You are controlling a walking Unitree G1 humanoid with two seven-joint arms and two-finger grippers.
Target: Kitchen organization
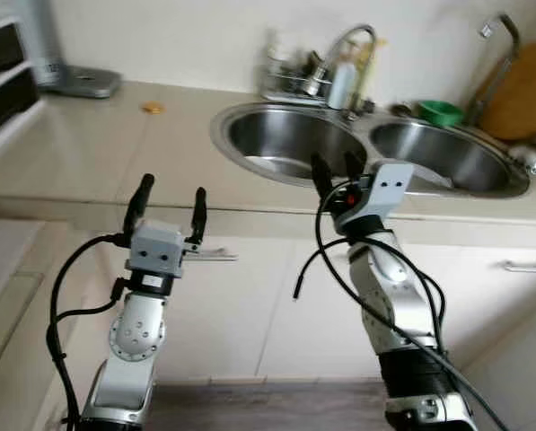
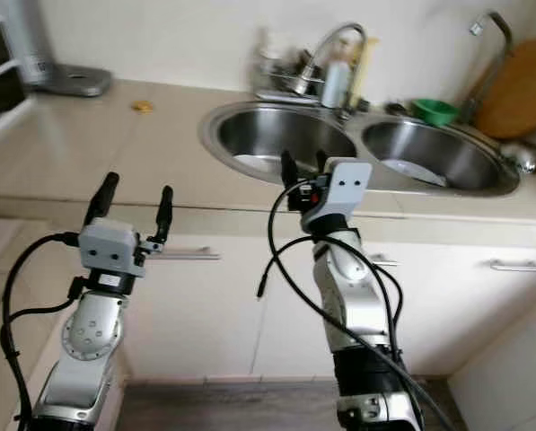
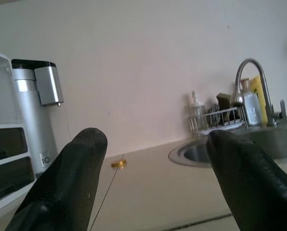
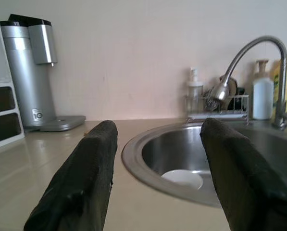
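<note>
At counter edge, left gripper (image 1: 168,203) is held spread and empty facing bare worktop (image 1: 88,144), right gripper (image 1: 336,172) likewise parted at left sink (image 1: 250,135) rim, just passing white dish (image 4: 181,179) lying inside.

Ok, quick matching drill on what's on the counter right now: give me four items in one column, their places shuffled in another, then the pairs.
Items:
1. white dish
2. green bowl
3. wooden cutting board
4. small golden object

Places:
A. leaning against the wall at the counter's far right
B. lying in the left sink basin
C. on the bare counter left of the sinks
D. behind the right sink basin, beside the board

Pairs: 1-B, 2-D, 3-A, 4-C
</note>
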